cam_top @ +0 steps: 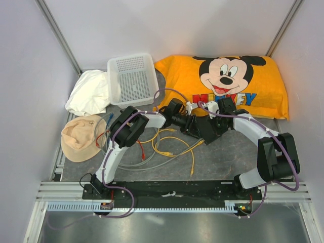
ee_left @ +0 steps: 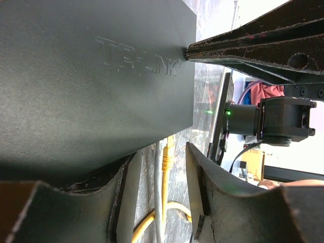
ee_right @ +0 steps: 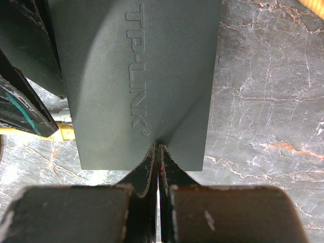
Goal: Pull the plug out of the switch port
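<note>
Where one black switch (ee_right: 136, 76) lies, two cables (ee_left: 165, 177) reach edge.

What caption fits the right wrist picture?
Shut right tool, tips at the edge of the black TP-LINK box on a marbled table.

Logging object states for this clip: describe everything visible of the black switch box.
The switch box is flat, rectangular, matte black, plastic by its look, with TP-LINK embossed on top. It lies on the grey marbled table. Yellow and grey cables meet one edge; the sockets are hidden. The shut right claw touches an adjoining edge. The left claw stands open astride the cables.
</note>
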